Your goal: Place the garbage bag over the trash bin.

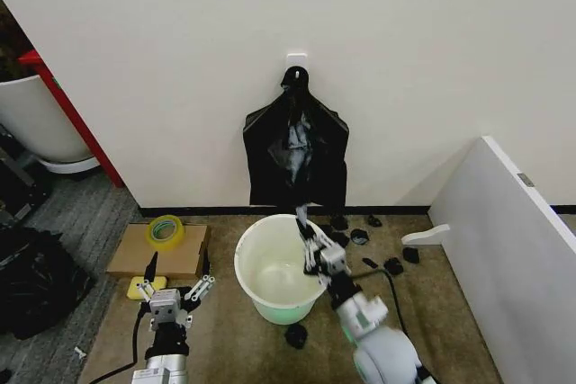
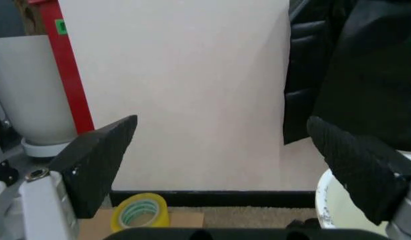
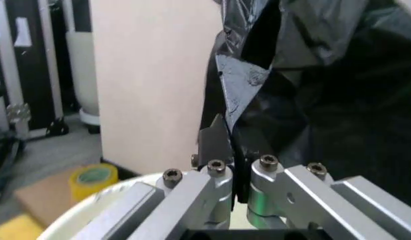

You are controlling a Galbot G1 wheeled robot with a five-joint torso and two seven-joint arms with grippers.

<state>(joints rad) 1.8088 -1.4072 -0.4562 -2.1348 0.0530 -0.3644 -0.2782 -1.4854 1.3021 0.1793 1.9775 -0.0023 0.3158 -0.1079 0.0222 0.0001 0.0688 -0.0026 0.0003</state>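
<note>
Two grippers in play, right one working: right gripper (image 1: 309, 238) over the far rim of the trash bin (image 1: 249, 280), fingers (image 3: 212, 142) pinched together on a strip of the garbage bag (image 3: 240, 82), glossy crinkled black plastic rising up from the tips. Garbage bag (image 1: 295, 157) hanging on the wall from a white hook (image 1: 296, 62), lower edge just above and behind the bin, not yet over the rim. Trash bin cream-white, round, standing on the tan floor near the wall, pale green base, inside bare. Left gripper (image 1: 174, 290) raised at the bin's left side, spread wide apart, holding nothing, black pads (image 2: 99, 160) facing the wall. Yellow tape roll (image 1: 165, 230) on a flat cardboard box (image 1: 189, 258) left of the bin, yellow sponge (image 1: 139, 289) just in front of the box. Small black scraps (image 1: 393, 265) scattered on the floor right of the bin
</note>
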